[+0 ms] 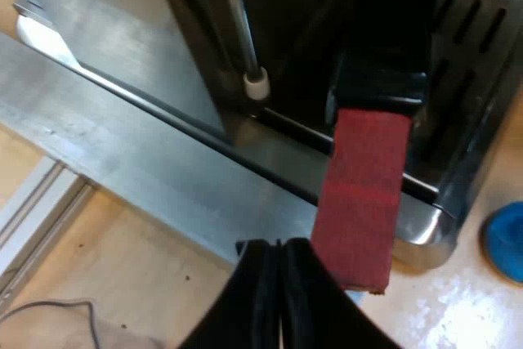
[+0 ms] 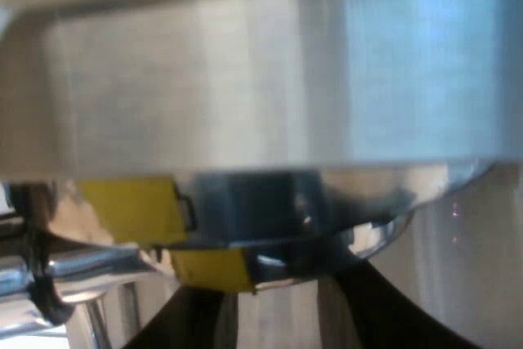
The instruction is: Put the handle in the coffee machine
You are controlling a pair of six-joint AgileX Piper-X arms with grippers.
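Note:
The dark handle (image 1: 384,46) sticks out of the espresso machine's front (image 1: 270,30), and its red end (image 1: 364,194) hangs over the drip tray's edge. My left gripper (image 1: 279,261) is just below the red end. Its black fingers (image 1: 257,300) are pressed together with nothing between them, and one of them sits close against the red end's side. My right gripper (image 2: 286,316) is held very close to the machine's shiny metal body (image 2: 245,87). Its two fingers (image 2: 384,308) stand apart under a curved chrome edge (image 2: 327,247), with nothing gripped between them.
A steam wand with a white tip (image 1: 256,83) hangs next to the handle. The slotted drip tray (image 1: 474,46) lies below it. A blue tamper (image 1: 505,239) stands on the wooden table by the machine's corner. Chrome parts (image 2: 49,271) sit beside the right fingers.

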